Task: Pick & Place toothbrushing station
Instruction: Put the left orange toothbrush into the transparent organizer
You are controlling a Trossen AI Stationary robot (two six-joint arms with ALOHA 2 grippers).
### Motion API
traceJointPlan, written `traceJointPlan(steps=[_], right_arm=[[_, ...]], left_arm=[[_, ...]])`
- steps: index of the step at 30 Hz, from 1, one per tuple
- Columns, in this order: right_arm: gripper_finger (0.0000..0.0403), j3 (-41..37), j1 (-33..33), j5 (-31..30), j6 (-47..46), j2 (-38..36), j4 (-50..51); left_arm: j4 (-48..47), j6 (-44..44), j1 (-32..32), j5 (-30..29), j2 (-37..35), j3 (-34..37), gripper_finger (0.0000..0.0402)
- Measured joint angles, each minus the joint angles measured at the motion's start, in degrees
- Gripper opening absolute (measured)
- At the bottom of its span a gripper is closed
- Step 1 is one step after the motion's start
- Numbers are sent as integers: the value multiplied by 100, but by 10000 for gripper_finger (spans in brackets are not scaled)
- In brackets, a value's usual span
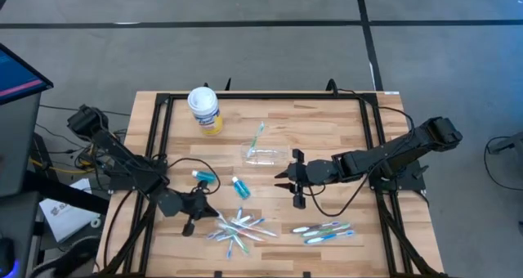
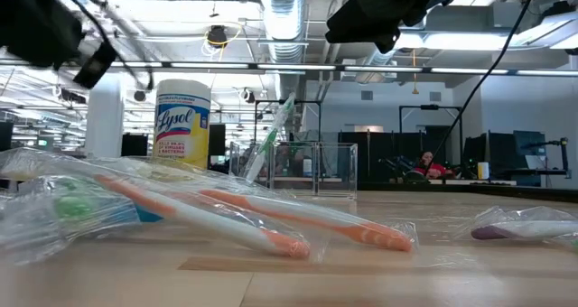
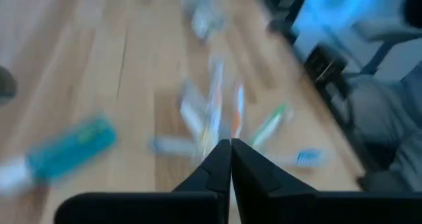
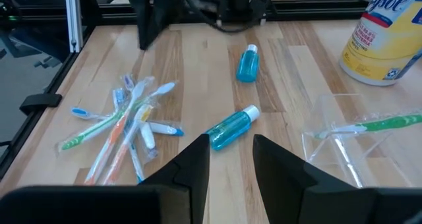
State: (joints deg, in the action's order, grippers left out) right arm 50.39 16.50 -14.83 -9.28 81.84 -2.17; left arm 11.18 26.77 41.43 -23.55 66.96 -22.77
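Progress is judged slight: one green brush (image 1: 258, 136) is lodged in the cup (image 1: 265, 154), while brush piles (image 1: 241, 229) and tubes (image 1: 240, 188) are left nearer the grippers, left gripper (image 1: 189, 226) pressed together, right gripper (image 1: 290, 187) spread, both empty.

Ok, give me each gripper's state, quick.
Left gripper: closed, empty, above the pile of slim wrapped toothbrushes.
Right gripper: open, empty, near a small teal toothpaste tube.

My left wrist view is all smeared. Ahead of the left gripper (image 3: 230, 148) I see a blurry pile of toothbrushes (image 3: 217, 115) and a fuzzy teal tube (image 3: 69, 145). In the right wrist view, the white tub (image 4: 386, 36) is cut off at the edge.
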Motion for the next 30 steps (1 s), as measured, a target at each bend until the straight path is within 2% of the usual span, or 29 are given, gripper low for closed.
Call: traceJointPlan(steps=[9,17,23,30], right_arm=[[108,0,-18,0,22,0,4],[108,0,-18,0,22,0,4],[108,0,-18,0,22,0,2],[108,0,-18,0,23,0,3]], left_arm=[[10,808,29,461,598,4,91],[96,846,29,589,1004,4,153],[299,1125,29,601,1262,3,172],[352,1126,29,606,1267,2,166]])
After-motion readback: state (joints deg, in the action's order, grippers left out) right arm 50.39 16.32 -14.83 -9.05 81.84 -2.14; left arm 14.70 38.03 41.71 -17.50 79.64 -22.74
